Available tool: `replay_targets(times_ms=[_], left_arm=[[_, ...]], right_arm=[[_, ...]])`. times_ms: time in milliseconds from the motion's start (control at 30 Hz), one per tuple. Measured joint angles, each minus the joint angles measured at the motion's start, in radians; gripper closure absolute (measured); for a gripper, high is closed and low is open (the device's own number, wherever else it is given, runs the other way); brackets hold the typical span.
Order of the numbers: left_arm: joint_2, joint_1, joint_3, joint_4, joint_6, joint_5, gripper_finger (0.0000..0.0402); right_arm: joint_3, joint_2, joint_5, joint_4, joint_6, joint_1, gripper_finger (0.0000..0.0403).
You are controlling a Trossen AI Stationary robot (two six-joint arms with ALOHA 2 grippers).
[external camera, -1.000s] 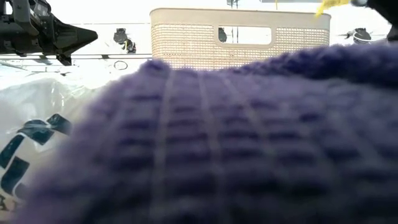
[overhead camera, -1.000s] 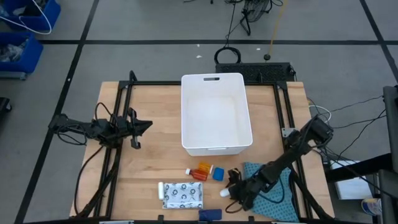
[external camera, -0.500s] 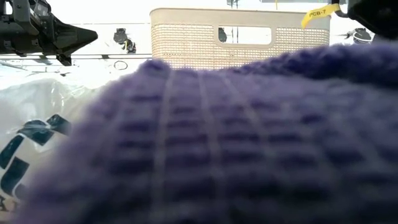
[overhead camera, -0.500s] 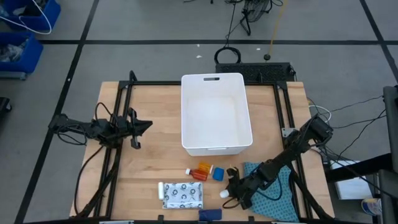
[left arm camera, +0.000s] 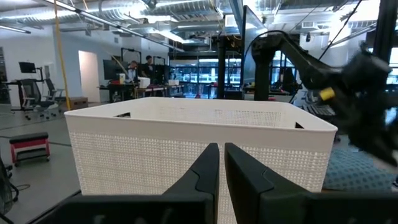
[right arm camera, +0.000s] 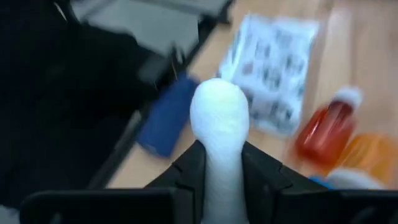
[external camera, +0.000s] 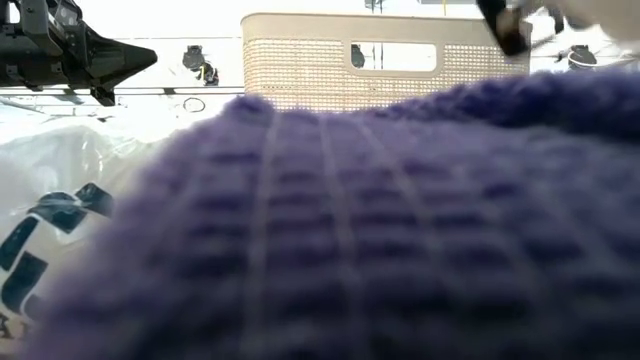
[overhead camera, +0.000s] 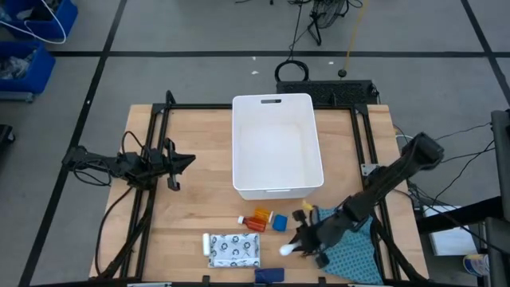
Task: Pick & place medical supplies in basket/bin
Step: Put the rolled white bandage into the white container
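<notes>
The left gripper (overhead camera: pixel 177 159) waits at the table's left side, fingers closed together on nothing. The white basket (overhead camera: pixel 247 185) stands centre-far. Near it lie the patterned packet (overhead camera: pixel 236 250), orange pill bottles (overhead camera: pixel 258 219) and blue cube (overhead camera: pixel 280 222). At near right, the right gripper (right arm camera: pixel 219 163) clamps a white roll (right arm camera: pixel 219 124) around its middle. The roll looks light and soft; grip gently at mid-length to avoid crushing.

light: even overhead, bright | low view: foreground defocused | right wrist: motion-blurred
</notes>
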Motion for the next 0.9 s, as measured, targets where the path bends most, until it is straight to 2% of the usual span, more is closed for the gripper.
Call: replay_targets(times_ms=[133, 500, 600, 767, 900], left_arm=[[0.0, 0.0, 0.0, 0.0, 0.004, -0.001, 0.0371], [0.0, 0.0, 0.0, 0.057, 0.004, -0.007, 0.0371], [0.0, 0.0, 0.0, 0.056, 0.009, -0.007, 0.0371], [0.0, 0.0, 0.0, 0.056, 0.053, -0.007, 0.0371], [0.0, 0.0, 0.0, 0.056, 0.067, -0.008, 0.0371]], right_arm=[[0.0, -0.145, 0.028, -0.001, -0.078, 0.0, 0.0331], [0.0, -0.543, 0.263, -0.07, -0.282, 0.001, 0.0336], [-0.015, -0.612, 0.352, -0.093, -0.324, 0.0, 0.0336], [-0.036, -0.679, 0.573, -0.098, -0.427, -0.038, 0.0335], [-0.012, -0.698, 0.59, -0.091, -0.478, -0.145, 0.0335]])
